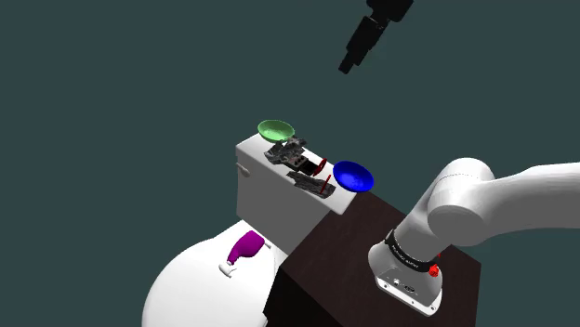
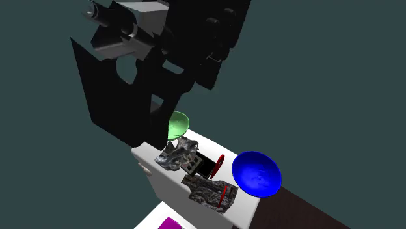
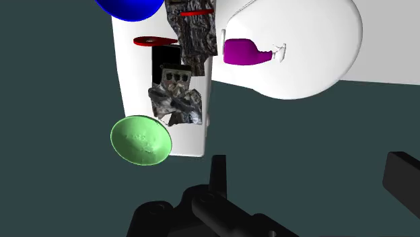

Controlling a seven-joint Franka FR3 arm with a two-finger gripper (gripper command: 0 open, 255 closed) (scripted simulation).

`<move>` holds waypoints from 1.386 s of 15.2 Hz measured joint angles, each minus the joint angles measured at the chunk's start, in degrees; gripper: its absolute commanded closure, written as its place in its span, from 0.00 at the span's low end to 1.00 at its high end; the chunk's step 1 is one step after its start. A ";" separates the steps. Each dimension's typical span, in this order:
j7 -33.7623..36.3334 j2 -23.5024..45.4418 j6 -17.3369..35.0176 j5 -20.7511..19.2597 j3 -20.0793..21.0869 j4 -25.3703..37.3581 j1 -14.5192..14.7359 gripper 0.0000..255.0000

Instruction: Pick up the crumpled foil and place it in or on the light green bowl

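Black gripper [image 3: 309, 165] hangs high over everything, fingers spread wide with nothing between them. Biggest below is a rounded white lid [image 1: 200, 279], then the white box [image 1: 270, 200] at its 1 o'clock in the shoulder view. On the box sit a blue bowl [image 1: 354, 176], the green bowl [image 1: 276, 129], and the foil [image 1: 286, 151], just beside the green bowl at its 5 o'clock.
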 measured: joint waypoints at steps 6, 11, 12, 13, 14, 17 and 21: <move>-0.99 6.20 4.29 -1.37 -0.56 -1.23 -0.83 0.00; -1.39 14.56 10.02 -2.93 -0.74 -2.42 -1.75 0.00; -1.64 15.94 10.84 -3.34 -0.94 -2.62 -2.02 0.00; -2.00 17.41 11.66 -3.78 -1.25 -2.71 -2.34 0.00; -2.05 19.45 12.41 -4.15 -1.34 -2.15 -2.56 0.00; -2.46 25.65 15.26 -5.36 -1.81 -1.08 -3.31 0.00; -2.30 33.44 18.74 -6.89 -2.16 0.26 -4.09 0.00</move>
